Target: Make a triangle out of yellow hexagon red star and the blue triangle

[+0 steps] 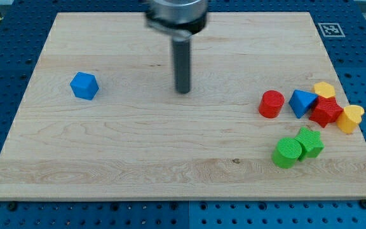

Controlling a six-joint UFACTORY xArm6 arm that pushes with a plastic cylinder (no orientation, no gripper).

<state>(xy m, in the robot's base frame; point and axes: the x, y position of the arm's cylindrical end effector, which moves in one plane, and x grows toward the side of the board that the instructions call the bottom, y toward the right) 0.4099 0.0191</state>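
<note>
The yellow hexagon [325,89], the red star [326,112] and the blue triangle [302,102] lie bunched together at the view's right, touching or nearly touching. The hexagon is above the star; the triangle is left of the star. My tip [183,91] stands on the board near the middle top, well left of these blocks and touching none.
A red cylinder [271,104] sits just left of the blue triangle. A yellow heart [351,117] lies right of the star near the board's right edge. A green cylinder [286,153] and a green star [309,142] touch below them. A blue cube [84,85] sits alone at the left.
</note>
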